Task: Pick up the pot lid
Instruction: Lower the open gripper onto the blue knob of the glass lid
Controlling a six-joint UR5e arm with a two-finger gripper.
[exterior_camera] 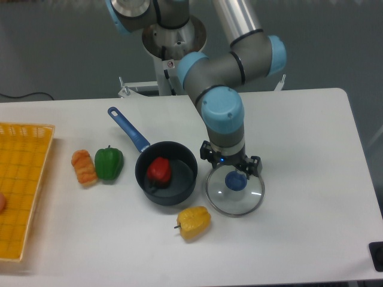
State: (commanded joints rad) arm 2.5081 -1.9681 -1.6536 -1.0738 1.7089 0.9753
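I have my claw (pixel 233 165) above the blue-knobbed glass pot lid (pixel 236 205), its fingers spread apart. The lid lies on the white surface (pixel 317 221), just beside the blue-handled frying pan (pixel 173 200) and near a yellow pepper (pixel 194 223).

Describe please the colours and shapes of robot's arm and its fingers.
The arm is grey and tubular, with rounded light-blue caps at some joints. The two fingers look dark. I cannot make out any markings.
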